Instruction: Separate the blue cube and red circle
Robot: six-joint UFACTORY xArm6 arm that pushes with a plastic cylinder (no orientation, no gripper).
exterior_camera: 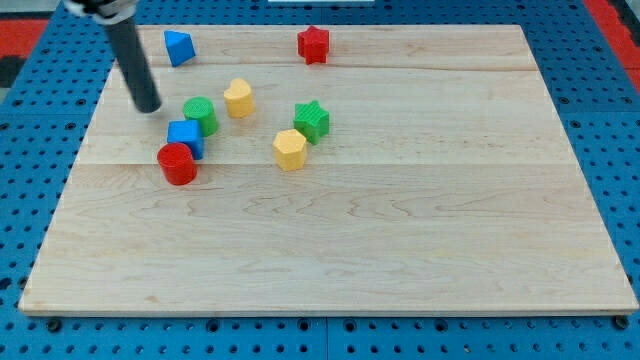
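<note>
- There is no claw on this arm, so nothing is released, clenched or grasping; the arm ends in a straight dark rod (132, 62) that slants down from the view's top left
- My tip (149, 107) rests on the table (400, 240), a pale wooden board lying on a blue pegboard (30, 150)
- My tip sits up and to the view's left of the blue cube (185, 137), near it but apart, with a strip of bare wood between them
- The blue cube stands in the left half of the table, touching the red circle (177, 163), a short red cylinder that sits just below it and slightly toward the view's left
- A green cylinder (201, 115) stands just above and to the right of the blue cube, appearing to touch it; my tip is just to its left, not touching
- A yellow block (238, 98), heart-shaped, stands to the right of the green cylinder, a little apart
- A green star (311, 121) sits near the table's middle, with a second yellow block (290, 149) touching it at its lower left
- A blue triangular block (178, 47) lies near the table's top edge, to the right of the rod
- A red star (313, 44) lies by the top edge, well apart from the others
</note>
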